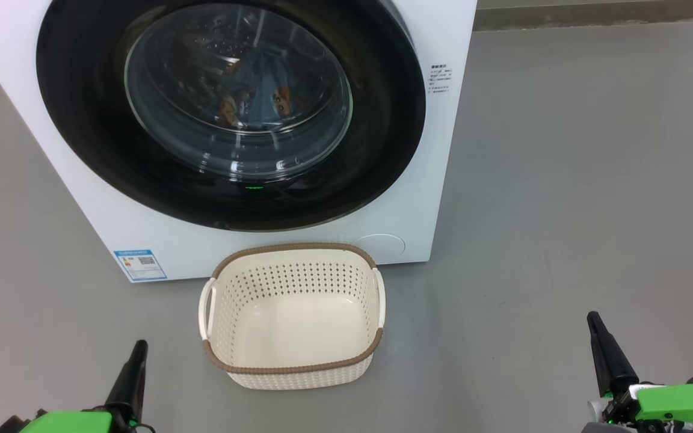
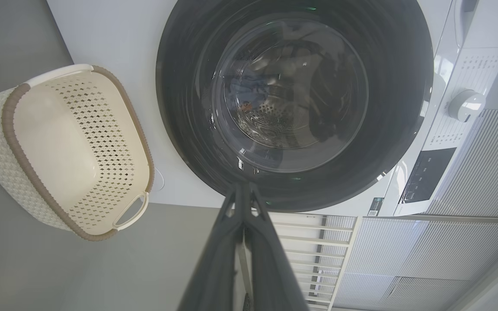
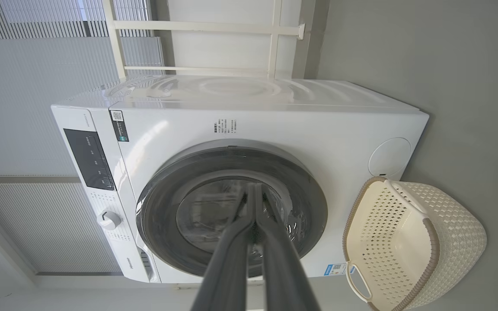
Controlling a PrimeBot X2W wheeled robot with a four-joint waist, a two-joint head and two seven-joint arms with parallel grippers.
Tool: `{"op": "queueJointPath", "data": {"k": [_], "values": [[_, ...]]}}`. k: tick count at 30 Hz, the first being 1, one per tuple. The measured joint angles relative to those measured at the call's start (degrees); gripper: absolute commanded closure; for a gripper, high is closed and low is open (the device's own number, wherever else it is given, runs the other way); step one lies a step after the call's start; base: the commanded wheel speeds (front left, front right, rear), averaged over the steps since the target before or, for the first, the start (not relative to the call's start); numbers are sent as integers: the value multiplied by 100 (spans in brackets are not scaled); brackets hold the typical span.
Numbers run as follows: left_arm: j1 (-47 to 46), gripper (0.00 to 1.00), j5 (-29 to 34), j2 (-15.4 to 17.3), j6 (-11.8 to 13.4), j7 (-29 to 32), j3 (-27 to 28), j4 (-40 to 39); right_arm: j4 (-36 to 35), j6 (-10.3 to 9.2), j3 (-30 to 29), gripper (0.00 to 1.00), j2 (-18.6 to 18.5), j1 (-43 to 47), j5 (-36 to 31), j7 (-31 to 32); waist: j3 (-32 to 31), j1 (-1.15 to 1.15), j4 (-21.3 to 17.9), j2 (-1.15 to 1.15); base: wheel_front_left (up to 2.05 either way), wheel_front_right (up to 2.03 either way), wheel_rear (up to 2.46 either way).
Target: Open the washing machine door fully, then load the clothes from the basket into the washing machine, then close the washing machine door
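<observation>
The washing machine point(image 1: 112, 228) stands on a grey floor point(image 1: 563, 210), its front turned a little to the robot's right. The door point(image 1: 376, 138) is shut and lies flat against the front. Its black rim runs close to the machine's right edge and comes down to the white strip at the bottom. The clothes point(image 1: 262, 90) lie inside the drum, seen through the glass as a blue heap with orange patches.

The basket point(image 1: 298, 377) sits on the floor below the door, between the two arms. Its far rim is just beside the foot of the machine, and I cannot tell whether they touch. Its bare cream bottom shows. A blue label point(image 1: 140, 264) is stuck at the lower left corner of the front, and a round cover point(image 1: 382, 243) sits at the lower right, just behind the basket's right handle.

Open floor spreads to the right of the machine and the basket, and a narrower strip runs along the left side.

The left gripper point(image 1: 136, 361) is low at the left, near the basket's left corner but apart from it. Its fingers are pressed together, with nothing between them and touching nothing. The right gripper point(image 1: 599, 337) is low at the right over open floor, well apart from the basket, and is closed the same way, holding nothing.
</observation>
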Motion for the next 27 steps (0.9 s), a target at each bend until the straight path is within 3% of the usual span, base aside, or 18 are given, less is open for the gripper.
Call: {"op": "queueJointPath", "data": {"k": [27], "values": [[-41, 100, -60, 19, 0, 3, 11, 0, 20, 0, -33, 100, 0, -85, 102, 47, 1, 0, 1, 0, 0, 0, 0]]}}
